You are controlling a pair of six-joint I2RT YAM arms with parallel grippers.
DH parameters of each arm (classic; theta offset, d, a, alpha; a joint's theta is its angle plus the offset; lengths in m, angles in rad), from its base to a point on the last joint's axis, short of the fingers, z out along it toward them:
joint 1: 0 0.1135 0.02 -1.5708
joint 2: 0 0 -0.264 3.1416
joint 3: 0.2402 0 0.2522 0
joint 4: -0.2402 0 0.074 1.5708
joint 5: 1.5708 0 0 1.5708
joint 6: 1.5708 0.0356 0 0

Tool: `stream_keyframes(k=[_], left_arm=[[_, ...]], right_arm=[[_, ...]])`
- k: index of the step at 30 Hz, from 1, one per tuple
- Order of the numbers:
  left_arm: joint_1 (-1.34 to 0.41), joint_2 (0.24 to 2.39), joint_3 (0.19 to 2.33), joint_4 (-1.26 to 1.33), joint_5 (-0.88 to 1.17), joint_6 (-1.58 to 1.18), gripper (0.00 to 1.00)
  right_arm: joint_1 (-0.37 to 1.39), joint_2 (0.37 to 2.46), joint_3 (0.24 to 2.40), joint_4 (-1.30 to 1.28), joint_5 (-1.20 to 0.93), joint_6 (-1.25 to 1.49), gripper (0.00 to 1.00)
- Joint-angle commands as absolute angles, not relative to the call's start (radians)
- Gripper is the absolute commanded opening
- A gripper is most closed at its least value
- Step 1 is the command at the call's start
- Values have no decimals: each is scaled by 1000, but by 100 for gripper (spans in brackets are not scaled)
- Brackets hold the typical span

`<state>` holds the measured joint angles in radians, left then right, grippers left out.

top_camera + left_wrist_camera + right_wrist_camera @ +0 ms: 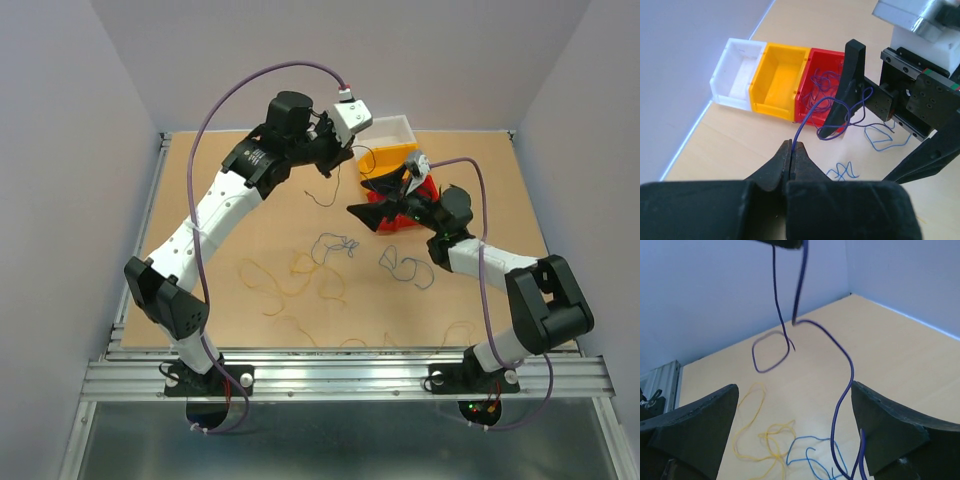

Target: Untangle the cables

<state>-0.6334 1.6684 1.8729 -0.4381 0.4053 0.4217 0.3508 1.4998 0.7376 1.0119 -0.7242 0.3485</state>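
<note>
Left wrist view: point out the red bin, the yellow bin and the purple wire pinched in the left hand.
red bin (809,67), left wrist view, left inner wall.
yellow bin (780,75), left wrist view, bare inner floor.
purple wire (798,129), left wrist view, stretch rising from the pinch.

Plain tan counter (520,210). In the upper left of the left wrist view, white bin (735,75), yellow bin (777,82), red bin (826,52). Dark purple-blue cable (851,367) mid-frame in the right wrist view; yellow cable (777,427) and light blue cable (810,439) lower down. Matte black left claw (791,150) and right claw (795,387).
</note>
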Motion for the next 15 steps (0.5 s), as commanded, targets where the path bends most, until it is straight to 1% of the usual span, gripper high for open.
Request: stream_keyframes(k=[1,7,13,15], left_arm=[[-640,1667,1922,-468,419,387,0],[-646,1671,1921,-462,402,348,0],[-650,1651,1871,-420,402,285,0],[-650,1655,1875,-410,400,272,0]], right_arm=[[393,1514,719,1216,-677,373,99],[422,1468,683,1212,-526,321,99],[460,1440,673,1184,-485,276,99],[477,1445,684,1163,-441,252,98]])
